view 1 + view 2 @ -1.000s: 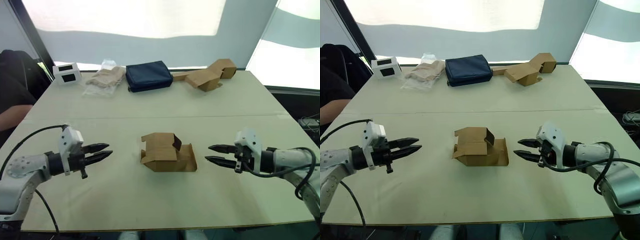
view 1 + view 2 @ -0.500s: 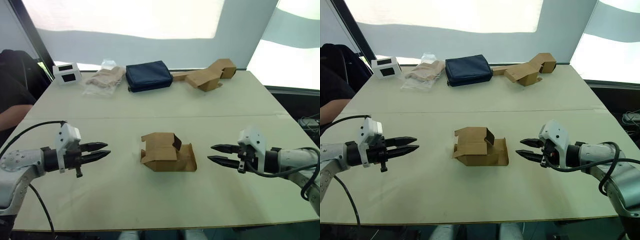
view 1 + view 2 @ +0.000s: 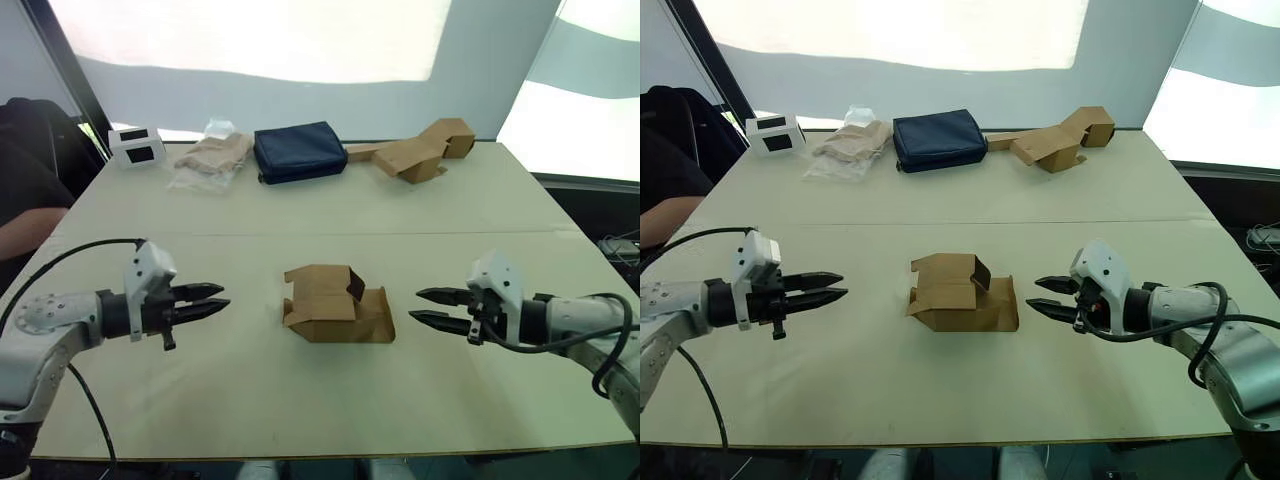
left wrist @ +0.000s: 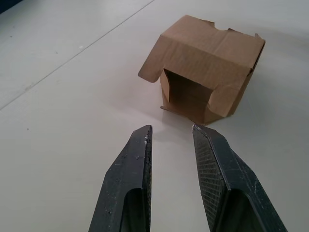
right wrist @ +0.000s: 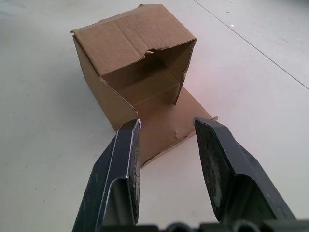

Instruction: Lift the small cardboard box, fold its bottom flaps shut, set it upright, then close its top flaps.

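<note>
Now, box: the small cardboard box lies on its side in the middle of the table, a bit below the center of the head views. Nothing touches it.
Box flaps: one long flap lies flat on the table toward the right of the frame. The other end has short flaps sticking out.
Left wrist view: it shows the box's left end up close, with a dark opening between the short flaps. The head views do not show that opening well.
Right wrist view: it looks straight into the box's open right end, and the flat flap reaches out between the two fingers.
Left gripper: the left gripper sits at the middle left of the frame, held level well above the table and pointing at the box. Its two fingers are a little apart and hold nothing.
Right gripper: the right gripper sits at the middle right, level and pointing at the box from the other side. Its fingers are spread and empty. It is near the flat flap but apart from it.
Far edge of table: a white gadget, a clear bag, a dark blue pouch and a big tan cardboard piece lie in a row at the top.
Hard to see: the inside of the box is dark in the head views. A person's arm is cut off at the left edge.
</note>
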### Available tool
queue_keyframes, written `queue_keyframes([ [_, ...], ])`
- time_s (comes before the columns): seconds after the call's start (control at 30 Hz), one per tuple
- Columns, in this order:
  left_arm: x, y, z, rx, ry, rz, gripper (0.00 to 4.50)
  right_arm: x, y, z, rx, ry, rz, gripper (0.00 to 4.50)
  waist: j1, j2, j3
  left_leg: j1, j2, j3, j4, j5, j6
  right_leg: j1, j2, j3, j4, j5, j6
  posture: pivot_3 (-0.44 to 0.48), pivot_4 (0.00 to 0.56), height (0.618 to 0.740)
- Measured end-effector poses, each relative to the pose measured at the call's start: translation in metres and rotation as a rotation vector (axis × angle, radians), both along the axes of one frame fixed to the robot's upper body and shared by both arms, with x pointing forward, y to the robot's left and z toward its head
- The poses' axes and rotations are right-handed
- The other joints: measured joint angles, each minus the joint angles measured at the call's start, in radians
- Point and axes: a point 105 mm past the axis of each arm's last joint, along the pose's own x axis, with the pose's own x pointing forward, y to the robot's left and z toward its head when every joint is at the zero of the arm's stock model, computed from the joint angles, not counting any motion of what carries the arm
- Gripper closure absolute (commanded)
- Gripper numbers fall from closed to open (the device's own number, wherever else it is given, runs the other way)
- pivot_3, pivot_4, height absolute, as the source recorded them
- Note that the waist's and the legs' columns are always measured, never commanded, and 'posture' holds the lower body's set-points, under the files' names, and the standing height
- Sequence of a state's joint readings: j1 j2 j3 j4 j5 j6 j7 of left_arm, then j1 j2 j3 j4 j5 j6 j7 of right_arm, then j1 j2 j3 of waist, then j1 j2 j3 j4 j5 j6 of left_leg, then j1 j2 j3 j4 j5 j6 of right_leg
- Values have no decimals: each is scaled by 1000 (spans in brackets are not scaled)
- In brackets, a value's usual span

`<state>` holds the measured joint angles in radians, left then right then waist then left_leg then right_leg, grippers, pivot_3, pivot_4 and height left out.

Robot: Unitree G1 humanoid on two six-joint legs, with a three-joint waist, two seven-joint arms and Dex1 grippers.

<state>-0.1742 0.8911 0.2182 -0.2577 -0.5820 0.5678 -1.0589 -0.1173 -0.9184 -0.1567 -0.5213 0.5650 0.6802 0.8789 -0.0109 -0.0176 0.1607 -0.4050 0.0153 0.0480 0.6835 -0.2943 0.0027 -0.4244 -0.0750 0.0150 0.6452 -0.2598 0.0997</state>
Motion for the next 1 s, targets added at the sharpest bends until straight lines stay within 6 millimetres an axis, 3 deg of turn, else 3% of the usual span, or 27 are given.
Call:
queue_keyframes([
  [0.1, 4, -2, -1, -23, 42, 5, 2476, -1, 4, -2, -3, -4, 10, 2764, 0, -1, 0, 0, 0, 0, 0, 0, 0, 0, 1, 0, 0, 0, 0, 0, 150, 740],
  [0.3, 17, -28, -12, -184, 221, -34, 139, -3, 14, -8, 16, 1, 24, 2764, 1, -1, 1, 0, 0, -1, 1, 0, 0, 0, 3, 0, 1, 2, 3, 0, 150, 740],
  [0.43, 26, -54, -20, -379, 505, -59, 62, -1, 17, -11, 14, -6, 15, 2764, 0, -3, 2, 0, 0, -2, 1, 0, 0, 1, 4, 1, 1, 2, 4, 0, 150, 740],
  [0.63, 30, -72, -38, -522, 893, -27, 62, -5, 27, -13, 17, -27, 14, 2764, -5, -3, 2, 0, 0, -4, 1, 0, 0, 0, 9, 1, 2, 3, 6, 0, 150, 740],
  [0.8, 25, -80, -61, -430, 1043, -4, 62, -8, 29, -15, 19, -37, -5, 2764, 0, -3, 2, 0, 1, -6, 1, 1, -1, 0, 10, 1, 3, 3, 4, 0, 150, 740],
  [1.0, 34, -97, -54, -493, 1083, -69, 62, -13, 31, -17, 20, -41, -26, 2764, 2, -3, 2, 0, 0, -5, 1, 2, -3, 0, 9, 2, 2, 3, 1, 0, 150, 740],
])
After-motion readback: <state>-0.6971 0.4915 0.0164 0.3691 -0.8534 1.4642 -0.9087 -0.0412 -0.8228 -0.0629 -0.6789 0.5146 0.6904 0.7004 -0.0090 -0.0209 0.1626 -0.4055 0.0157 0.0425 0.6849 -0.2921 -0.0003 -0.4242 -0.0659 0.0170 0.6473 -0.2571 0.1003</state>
